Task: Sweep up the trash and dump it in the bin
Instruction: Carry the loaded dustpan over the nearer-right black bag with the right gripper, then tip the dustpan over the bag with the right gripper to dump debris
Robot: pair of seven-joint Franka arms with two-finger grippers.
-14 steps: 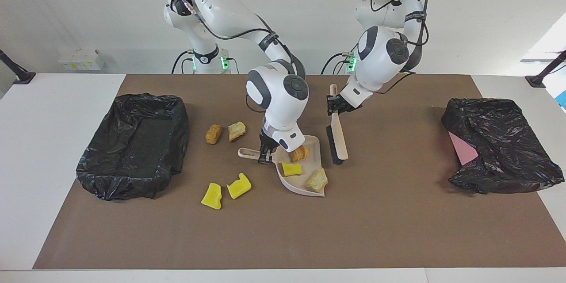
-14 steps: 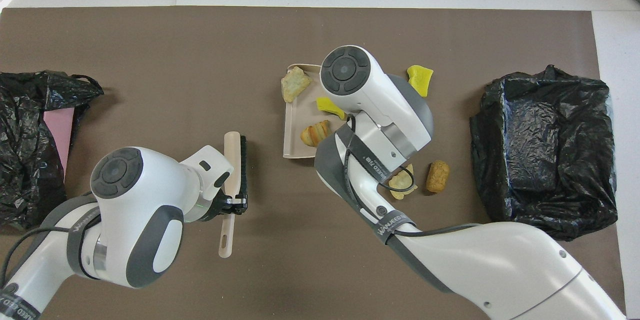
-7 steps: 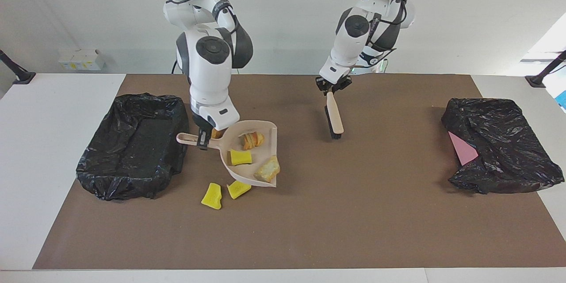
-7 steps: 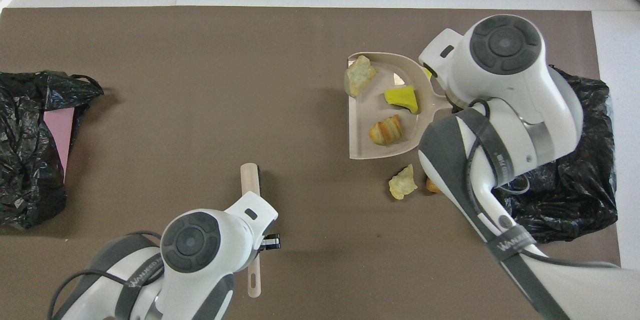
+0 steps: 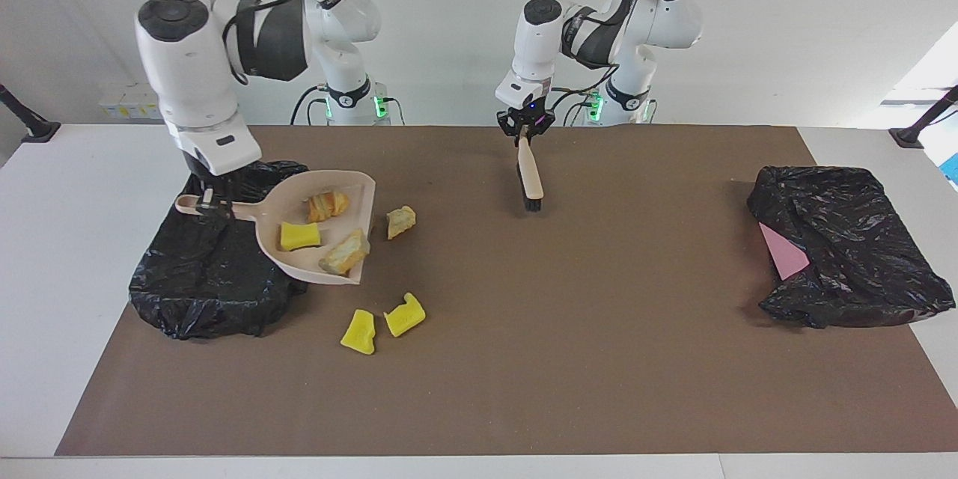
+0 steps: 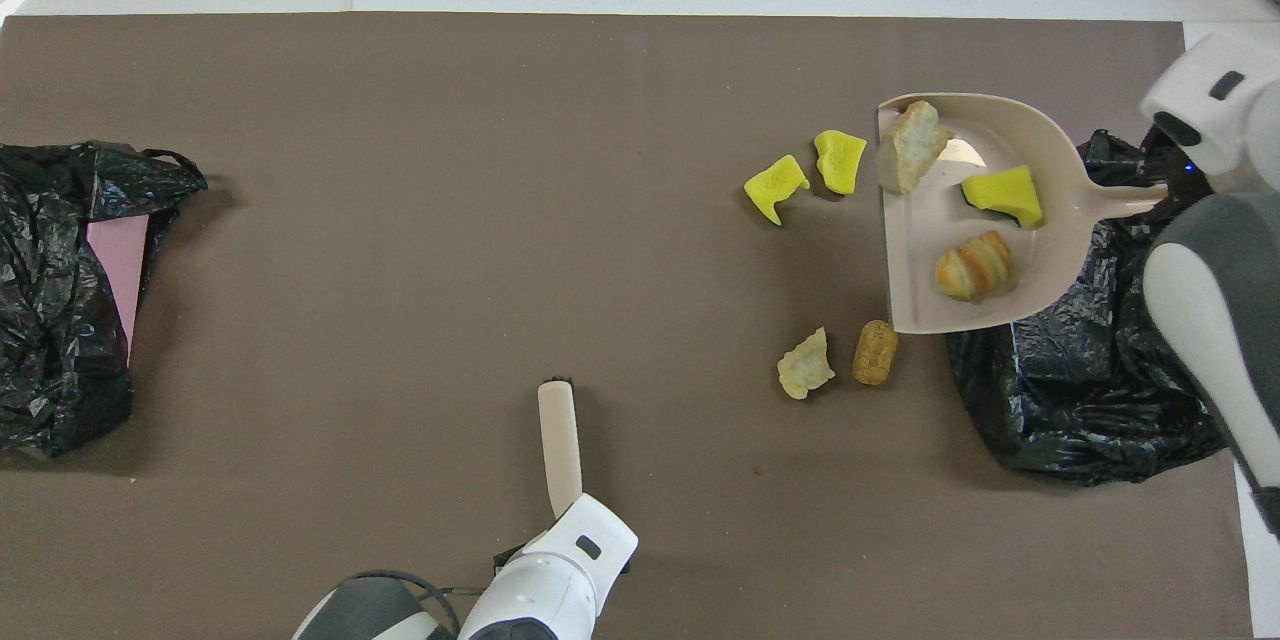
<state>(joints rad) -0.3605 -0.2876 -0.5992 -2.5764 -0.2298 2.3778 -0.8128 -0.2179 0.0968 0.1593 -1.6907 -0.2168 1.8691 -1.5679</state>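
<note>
My right gripper (image 5: 206, 202) is shut on the handle of the beige dustpan (image 5: 322, 239) (image 6: 1000, 220), which it holds up over the edge of the black-lined bin (image 5: 217, 262) (image 6: 1090, 400). In the pan lie three pieces of trash: a yellow chunk (image 5: 299, 236), a striped brown lump (image 5: 327, 204) and a tan lump (image 5: 344, 254). Loose trash on the mat: two yellow chunks (image 5: 358, 331) (image 5: 404, 314), a tan lump (image 5: 400, 221) and an orange-brown lump (image 6: 875, 352). My left gripper (image 5: 524, 129) is shut on the brush (image 5: 530, 176) (image 6: 558, 440), which hangs low over the mat.
A second black-bagged bin (image 5: 846, 247) (image 6: 50, 290) with a pink sheet (image 5: 782, 254) sits at the left arm's end of the table. The brown mat (image 5: 599, 352) covers most of the tabletop.
My right arm lifted the dustpan with three pieces off the mat and carried it to the bin at its end. My left arm drew the brush back toward the robots.
</note>
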